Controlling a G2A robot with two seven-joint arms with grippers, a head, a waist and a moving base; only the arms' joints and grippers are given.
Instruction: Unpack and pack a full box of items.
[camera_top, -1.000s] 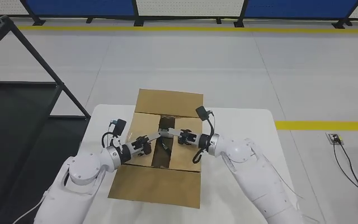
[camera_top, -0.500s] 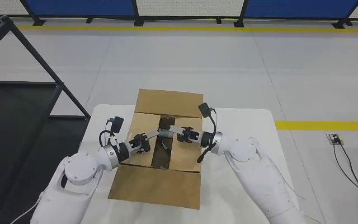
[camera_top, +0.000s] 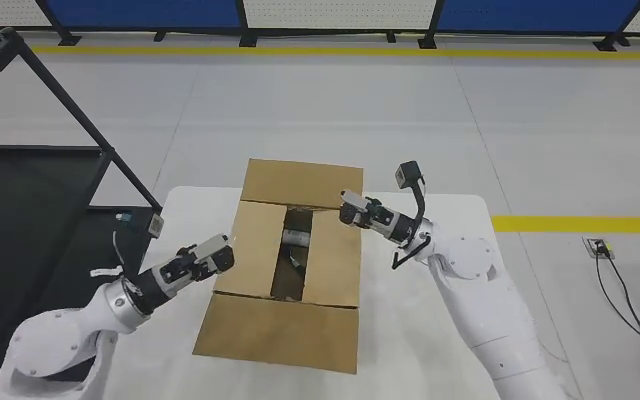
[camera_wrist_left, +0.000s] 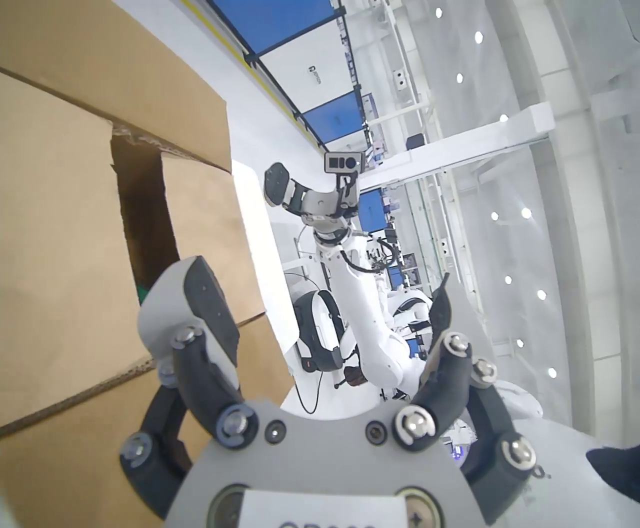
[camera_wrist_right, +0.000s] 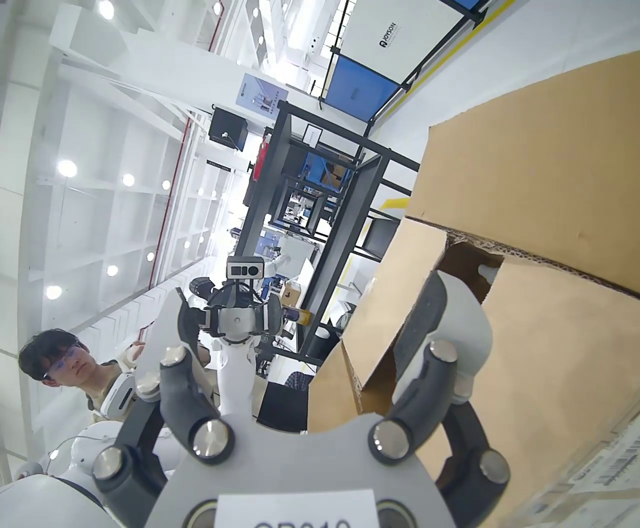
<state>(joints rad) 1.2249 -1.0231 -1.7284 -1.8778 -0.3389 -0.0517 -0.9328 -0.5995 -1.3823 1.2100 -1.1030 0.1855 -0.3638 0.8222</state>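
the cardboard box (camera_top: 255, 250) sits mid-way across the white bench (camera_top: 440, 330). its far flap (camera_top: 303, 182) and near flap (camera_top: 278, 335) are thrown outward, and the two side flaps lie almost flat with a dark slot (camera_top: 290, 282) between them. from above, a grey cylinder (camera_top: 296, 238) shows in that slot. the left wrist view catches a bit of green (camera_wrist_left: 141, 292) in the gap instead. the left hand (camera_top: 222, 252) hangs just beside the box's left edge, fingers spread wide, nothing in them. the right hand (camera_top: 345, 207) is over the box's far right corner, likewise wide open and empty. each wrist view shows the other hand across the box.
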